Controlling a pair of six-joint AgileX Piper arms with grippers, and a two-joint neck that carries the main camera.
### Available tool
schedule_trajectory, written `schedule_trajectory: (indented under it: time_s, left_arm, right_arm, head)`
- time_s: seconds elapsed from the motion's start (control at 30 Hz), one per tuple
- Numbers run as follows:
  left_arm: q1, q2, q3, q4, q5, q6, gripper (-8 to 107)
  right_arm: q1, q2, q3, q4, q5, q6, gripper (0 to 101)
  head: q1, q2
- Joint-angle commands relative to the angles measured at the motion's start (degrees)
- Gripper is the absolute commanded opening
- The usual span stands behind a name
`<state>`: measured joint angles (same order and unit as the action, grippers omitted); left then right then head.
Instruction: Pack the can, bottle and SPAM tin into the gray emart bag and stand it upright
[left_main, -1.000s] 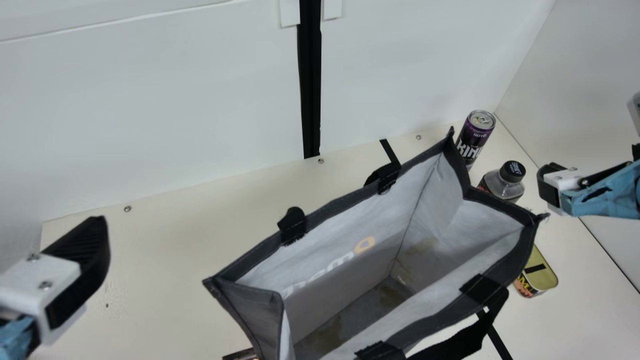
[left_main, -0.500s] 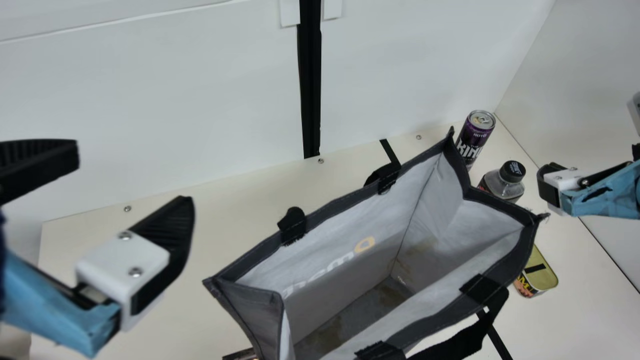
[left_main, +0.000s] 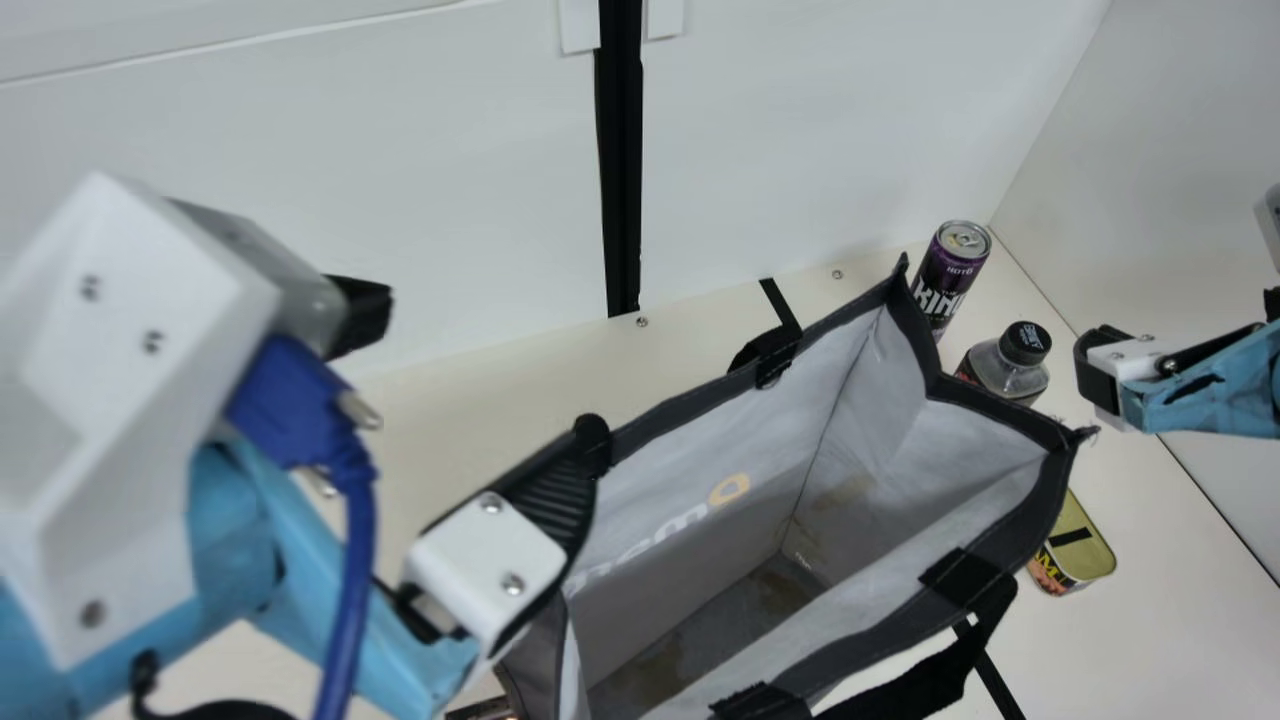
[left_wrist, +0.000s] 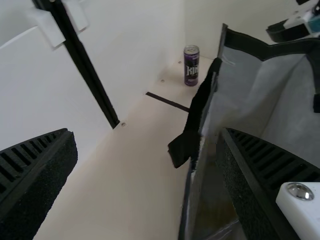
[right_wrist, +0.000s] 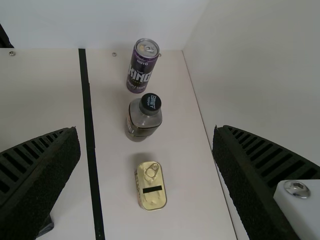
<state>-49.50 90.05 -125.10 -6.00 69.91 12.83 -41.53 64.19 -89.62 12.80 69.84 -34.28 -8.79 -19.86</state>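
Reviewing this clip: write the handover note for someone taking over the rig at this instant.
Left gripper: open, holding nothing, bag's rim between its fingers in its wrist view.
Right gripper: open, holding nothing, above the items.
Items: can, bottle and SPAM tin in a row on the table, beside the bag's right end in the main view.
Done: gray emart bag stands upright, mouth open.
Left: pack all three, keeping the bag upright.

The can (right_wrist: 142, 67) standing far right reads "KING". The tin (left_main: 1070, 560), nearer, shows "AM" on its side. Inside the emart bag (left_main: 750, 440), a reversed "em" (the "e" orange) is legible. The bottle cap (right_wrist: 150, 102) carries print too small to read.
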Motion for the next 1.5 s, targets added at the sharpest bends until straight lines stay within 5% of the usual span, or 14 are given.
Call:
schedule_trajectory:
  time_s: [0.0,0.93,1.4,1.47]
  left_arm:
    - [-0.5,0.6,-0.2,-0.5,0.0,0.5,90]
    - [-2.2,12.3,-0.9,-9.6,0.0,7.7,90]
    - [-3.5,13.5,0.0,-4.1,0.0,5.7,-3]
    - [-3.6,13.3,0.1,-3.3,0.0,5.0,-8]
  right_arm:
    - [0.0,0.0,0.0,0.0,0.0,0.0,95]
    - [0.0,0.0,0.0,0.0,0.0,0.0,95]
    - [0.0,0.0,0.0,0.0,0.0,0.0,95]
    - [0.0,0.0,0.0,0.0,0.0,0.0,95]
  head:
    - [-1.2,-0.1]
    - [-1.2,-0.1]
    - [-1.2,-0.1]
    - [-1.2,-0.1]
